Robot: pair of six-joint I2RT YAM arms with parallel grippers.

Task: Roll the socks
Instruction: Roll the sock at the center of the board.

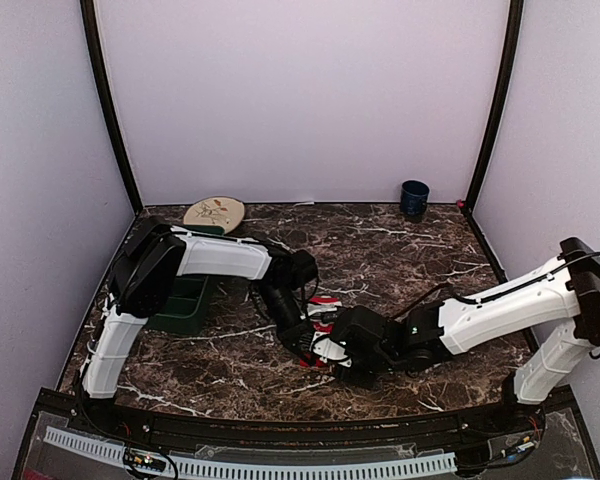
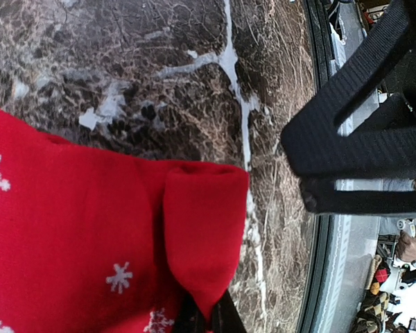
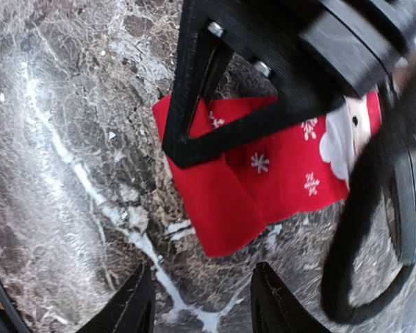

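— What is nearest you?

— My two hands, meeting in the middle of the bench (image 1: 430, 250). The left hand (image 2: 208, 320) is closed, pinching a folded corner of the red sock (image 3: 249, 194). The sock lies on the bench just ahead of the right hand (image 3: 204, 305). That hand stands open, with only bare stone between its fingers (image 3: 135, 305).

— What worries you from here?

— Three things, as I judge it. The pinch takes only a thin fold at the edge, so a lift or a twist could pull the cloth free and the fold would flop open. The hands are also crowded: in the right wrist view the left one's frame sits right over the sock. If I push the right hand in or close it carelessly, I could knock or nip the left. Last, the right hand's fingers ride low over the bench. Driving forward could scrape the stone, or shove the sock along instead of catching it.

— And the count?

— Two hands. One red sock with white snowflakes, for certain. The job speaks of socks, but I cannot pick out a second one; the bench is dark and the hands cover the spot. Further back there is one green bin (image 1: 185, 300) on the left. At the far wall are one wooden plate (image 1: 215, 212) and one blue cup (image 1: 414, 198).
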